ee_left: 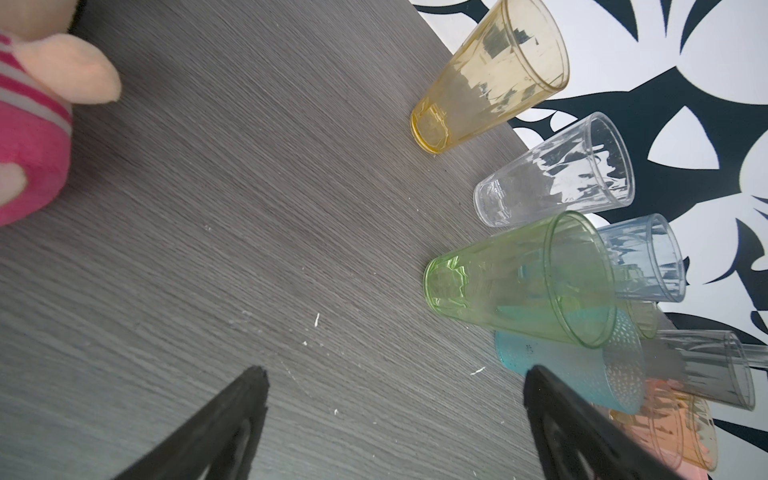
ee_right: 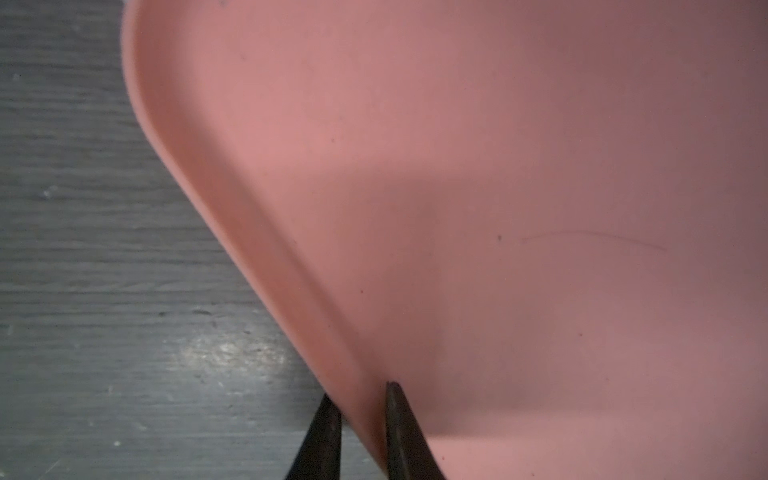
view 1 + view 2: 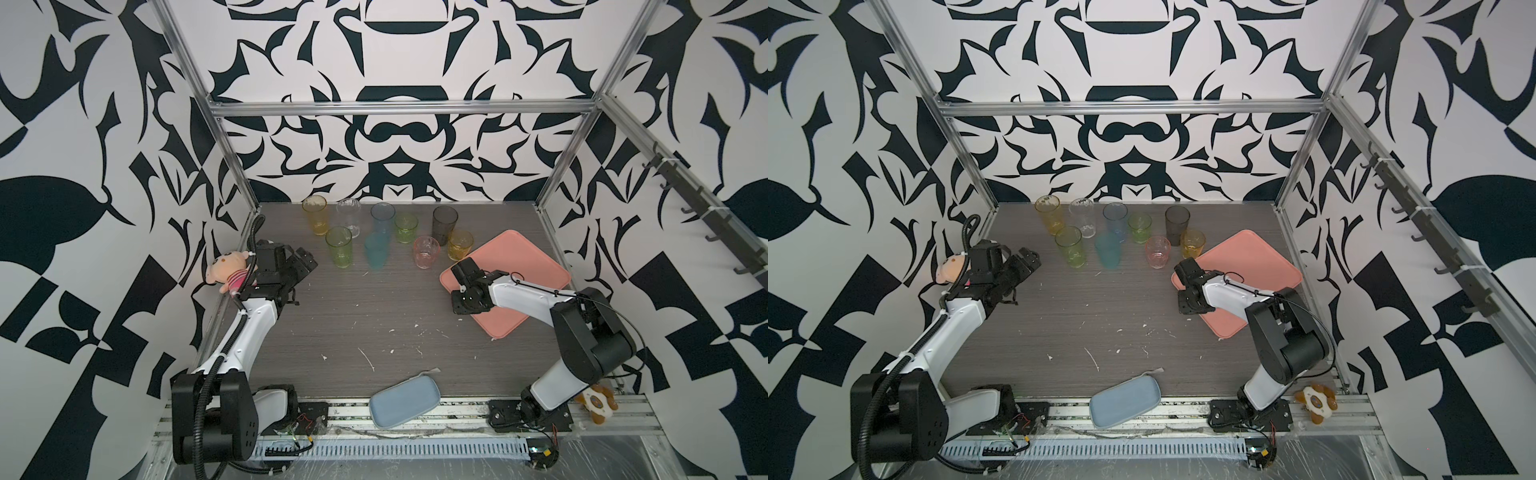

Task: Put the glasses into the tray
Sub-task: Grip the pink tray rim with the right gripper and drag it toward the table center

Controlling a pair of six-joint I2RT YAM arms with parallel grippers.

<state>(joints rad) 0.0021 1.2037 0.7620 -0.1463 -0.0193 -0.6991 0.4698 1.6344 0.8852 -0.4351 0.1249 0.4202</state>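
Note:
Several see-through glasses stand upright at the back of the table in both top views, among them a tall yellow one (image 3: 314, 214), a teal one (image 3: 376, 251), a pink one (image 3: 426, 251) and an amber one (image 3: 460, 245) beside the tray. The salmon-pink tray (image 3: 528, 266) lies at the right with nothing in it. My right gripper (image 3: 458, 272) is at the tray's left corner. In the right wrist view it (image 2: 359, 395) is pinched on the tray's rim (image 2: 266, 232), one finger on each side. My left gripper (image 3: 305, 259) hovers open left of the tall green glass (image 1: 519, 278), holding nothing.
A plush doll (image 3: 226, 270) sits against the left arm's wrist. A blue-grey oblong case (image 3: 405, 399) overhangs the table's front edge. A small plush toy (image 3: 598, 403) lies by the right arm's base. Metal frame posts stand at the back corners.

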